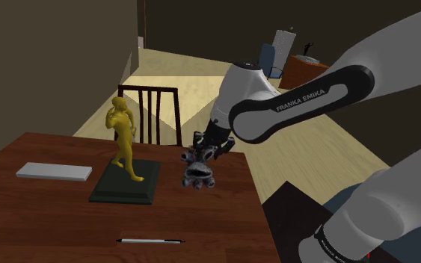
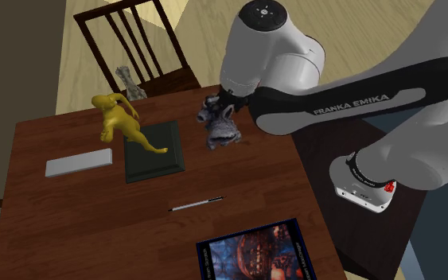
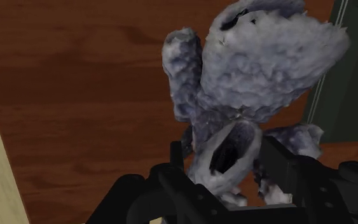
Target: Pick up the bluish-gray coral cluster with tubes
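My gripper [image 3: 227,159] is closed partway onto one hollow tube at the root of the bluish-grey coral cluster [image 3: 260,63], with both fingers [image 3: 279,162] pressing its sides. The cluster is near the counter [image 1: 44,217] edge on the shoulder view's right, beside the golden figurine [image 1: 123,134] on its dark base [image 1: 126,187]. I cannot tell whether it is clear of the surface. I judge it light, rigid, rough and brittle, so holding low on the thick tube suits.

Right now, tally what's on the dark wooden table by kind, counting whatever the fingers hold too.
Bluish-grey coral cluster with tubes, clasped in the black fingers: 1
Yellow human figure statue on a dark green base: 1
Flat pale grey rectangular slab: 1
Thin white-and-black pen: 1
Blue-bordered picture print: 1
Total: 5
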